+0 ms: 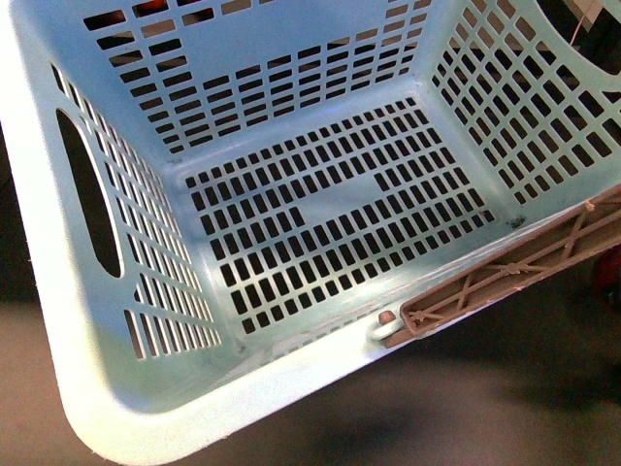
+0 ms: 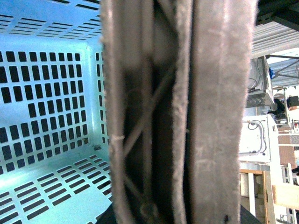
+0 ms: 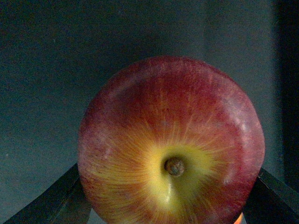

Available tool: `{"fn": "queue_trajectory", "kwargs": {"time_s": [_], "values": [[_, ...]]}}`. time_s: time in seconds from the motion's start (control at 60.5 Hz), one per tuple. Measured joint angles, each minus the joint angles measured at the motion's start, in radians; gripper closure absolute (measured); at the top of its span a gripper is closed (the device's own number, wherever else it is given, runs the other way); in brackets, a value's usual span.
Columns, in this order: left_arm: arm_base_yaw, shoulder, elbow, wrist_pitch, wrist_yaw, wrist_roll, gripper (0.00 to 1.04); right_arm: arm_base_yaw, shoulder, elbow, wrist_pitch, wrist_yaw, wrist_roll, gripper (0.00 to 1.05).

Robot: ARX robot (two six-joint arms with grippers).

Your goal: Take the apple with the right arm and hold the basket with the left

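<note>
- The right pincer point(image 3: 163, 205) was closed around the apple point(image 3: 171, 144). Its dark fingers point(image 3: 51, 203) pressed on either flank, and the stem dimple faced the wrist camera.
- We could not tell which way the basket point(image 1: 291, 116) lay from the apple, since neither arm showed in the front view.
- The basket sat tilted with its mouth open towards us. Its slotted floor was bare, and its long side ran along the mauve handle point(image 1: 505, 272).
- The left wrist sat hard against that handle point(image 2: 177, 116), but its fingers were out of sight, so we could not tell their grip.
- Behind the apple was only plain, dim background. We judged that the basket had ample room for a drop.
</note>
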Motion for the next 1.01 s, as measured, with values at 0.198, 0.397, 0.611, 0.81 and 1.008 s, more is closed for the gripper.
{"fn": "queue_trajectory", "kwargs": {"time_s": [0.198,0.397,0.611,0.81,1.008], "values": [[0.0,0.0,0.0,0.0,0.0,0.0,0.9,-0.053,-0.364,-0.076,-0.091,-0.038,0.022,0.31],[0.0,0.0,0.0,0.0,0.0,0.0,0.9,-0.032,-0.636,-0.097,-0.199,-0.083,0.076,0.31],[0.0,0.0,0.0,0.0,0.0,0.0,0.9,0.05,-0.839,-0.096,-0.258,-0.054,0.145,0.31],[0.0,0.0,0.0,0.0,0.0,0.0,0.9,0.198,-0.917,-0.095,-0.286,0.013,0.195,0.31],[0.0,0.0,0.0,0.0,0.0,0.0,0.9,0.369,-0.913,-0.095,-0.274,0.081,0.216,0.32]]}}
